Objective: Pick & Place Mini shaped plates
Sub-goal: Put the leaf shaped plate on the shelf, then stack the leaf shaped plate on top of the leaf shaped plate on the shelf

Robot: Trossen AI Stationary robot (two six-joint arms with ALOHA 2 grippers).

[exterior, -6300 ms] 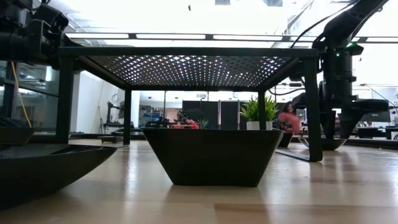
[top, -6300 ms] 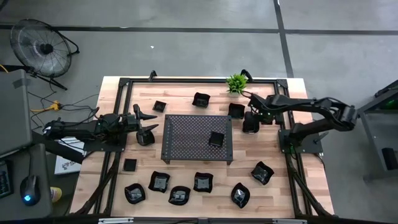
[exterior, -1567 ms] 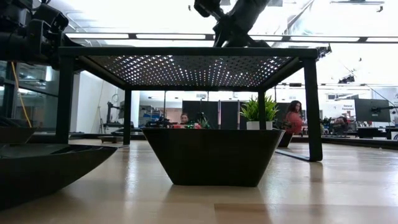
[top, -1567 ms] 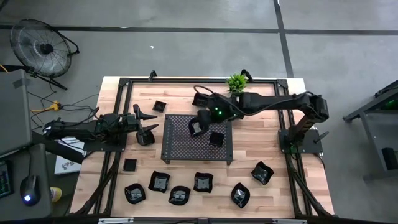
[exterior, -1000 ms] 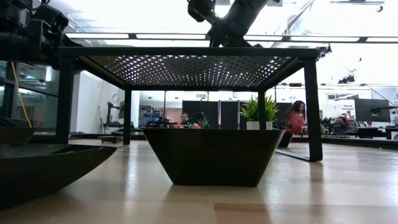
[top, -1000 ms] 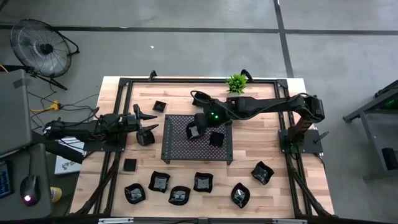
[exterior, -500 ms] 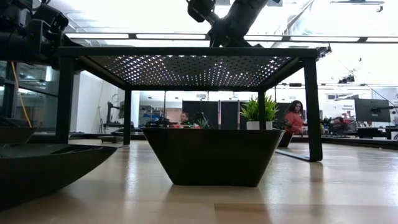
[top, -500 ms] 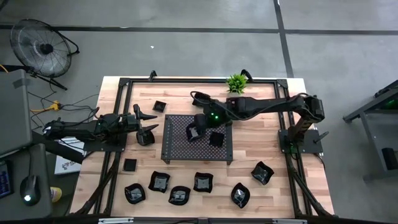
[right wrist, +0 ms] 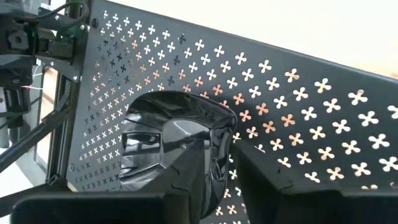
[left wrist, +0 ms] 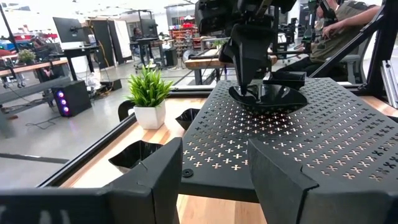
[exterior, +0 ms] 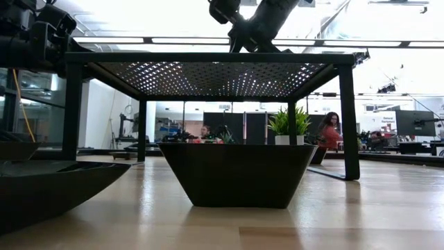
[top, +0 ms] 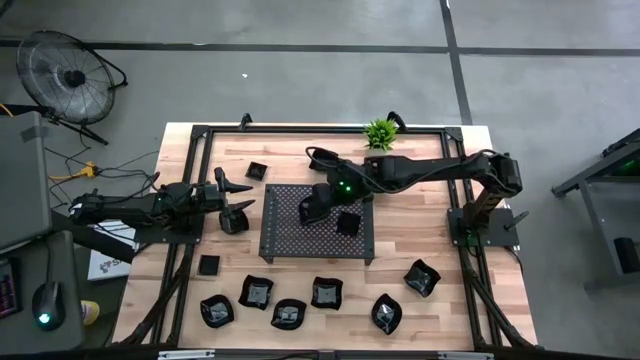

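From above, the wooden plank worktop [top: 440, 300] carries a dark perforated tray [top: 290, 240] standing on legs near its middle, and the right gripper [top: 312, 211] is down on the tray's far half with a glossy black mini plate [top: 311, 214] under it; a second small square plate [top: 348, 223] sits just beside on the same tray. More shiny black dishes line the near edge [top: 288, 314], a little green plant [top: 380, 132] stands at the far edge, and the left gripper [top: 234, 200] waits off the tray's left side with its fingers spread. The table-level camera looks under the tray's mesh [exterior: 208, 78], full of little cross-shaped cutouts, at a smooth flared dish [exterior: 237, 173] on the wood. From the left wrist, the right gripper [left wrist: 249, 93] comes down at a slant onto a wavy-rimmed bowl-like plate [left wrist: 273, 98] resting on the tray. The right wrist shows that plate [right wrist: 177, 146] close up, shiny and faceted, one rim sitting between the two fingers [right wrist: 273, 180]; I can't tell whether they're pinching it or already parted.
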